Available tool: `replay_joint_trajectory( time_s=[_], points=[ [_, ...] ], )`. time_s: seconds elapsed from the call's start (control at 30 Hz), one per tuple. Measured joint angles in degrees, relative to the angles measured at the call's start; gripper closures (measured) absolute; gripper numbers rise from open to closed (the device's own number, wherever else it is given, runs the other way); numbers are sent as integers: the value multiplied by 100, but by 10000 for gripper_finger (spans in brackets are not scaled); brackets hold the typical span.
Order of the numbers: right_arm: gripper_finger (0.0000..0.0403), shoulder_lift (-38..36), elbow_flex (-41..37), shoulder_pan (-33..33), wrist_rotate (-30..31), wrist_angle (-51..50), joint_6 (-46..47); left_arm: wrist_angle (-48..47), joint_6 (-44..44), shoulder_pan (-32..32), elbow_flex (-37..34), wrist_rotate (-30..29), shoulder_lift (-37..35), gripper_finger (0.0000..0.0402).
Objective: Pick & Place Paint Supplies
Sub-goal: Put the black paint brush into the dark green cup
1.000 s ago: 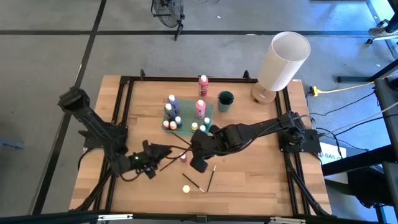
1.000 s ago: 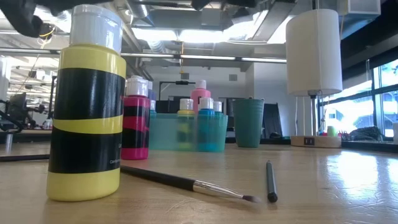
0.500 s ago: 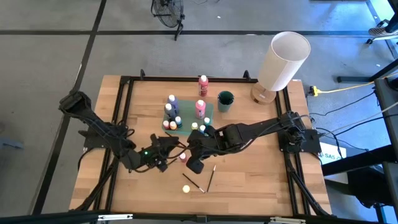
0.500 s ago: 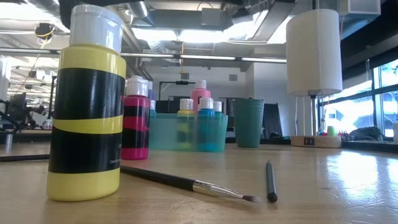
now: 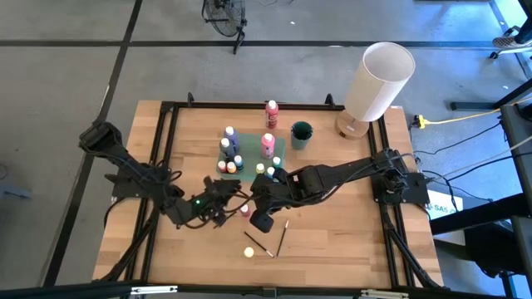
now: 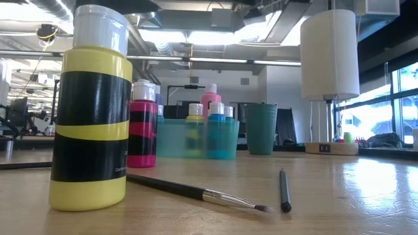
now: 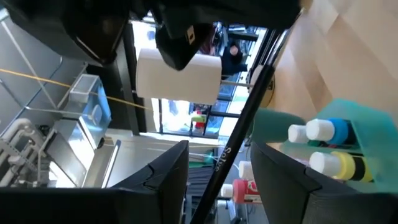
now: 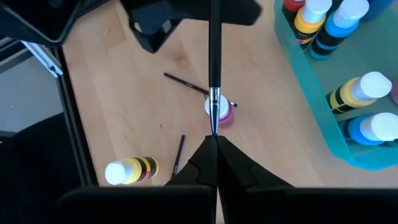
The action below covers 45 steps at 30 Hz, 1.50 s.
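Observation:
My right gripper (image 5: 253,199) (image 8: 216,140) is shut on a thin dark-handled brush (image 8: 214,56), held over the table's middle. The handle runs toward my left gripper (image 5: 224,205) (image 7: 220,152), which is open. Its fingers stand on either side of the handle (image 7: 239,118), with a gap on each side. Below the brush a pink bottle (image 8: 224,113) stands on the wood. A yellow bottle (image 5: 248,251) (image 6: 91,111) and two more brushes (image 5: 259,243) (image 5: 283,237) lie near the front edge. A teal tray (image 5: 283,149) holds several bottles. My right gripper pinches the brush at its bristle end (image 8: 214,127), just past the silver ferrule (image 8: 214,102), between its two shut fingers. The brush runs straight on from the fingers toward the table's left. It is lifted clear of the wood, above the pink bottle.
Behind the tray stand a dark green cup (image 5: 301,134), a pink bottle (image 5: 272,112) and a big white cylinder (image 5: 378,83) on a round base at the far right. Black frame rails run along the table's left and right edges. Bare wood shows at the near right.
My left gripper has moved toward the table's right and a little toward its far edge, up to the brush in my right gripper, so its fingers now straddle the handle. Most of this happened early in the second. My right gripper has kept its hold.

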Motion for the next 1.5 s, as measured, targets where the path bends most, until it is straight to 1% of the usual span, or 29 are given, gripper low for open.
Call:
replay_joint_trajectory(
  time_s=[0.23, 0.33, 0.5, 0.73, 0.87, 1.03, 1.2, 1.5],
  points=[
    [403, 0, 0, 0, 1, -3, 1, -170, 2, -204, 0, -16, 0, 234],
    [403, 0, 0, 0, 2, -3, 1, -367, -29, -207, 0, -20, 0, 243],
    [403, 0, 0, 1, 2, -3, 1, -433, -55, -185, 0, -31, 0, 282],
    [403, 0, 0, 0, 2, -3, 1, -455, -93, -185, 0, -31, 0, 352],
    [403, -11, 11, 4, 2, 10, -8, -705, -84, -185, -7, -30, 9, 387],
    [399, -11, 9, 0, 24, 67, -219, -774, -316, -197, -9, -186, 11, 387],
    [376, -11, 9, 4, -18, 126, -537, -787, -405, -282, -6, -227, 11, 388],
    [348, 0, 4, 4, -684, 126, -733, -967, -558, -310, -4, -321, 9, 388]
  ],
)
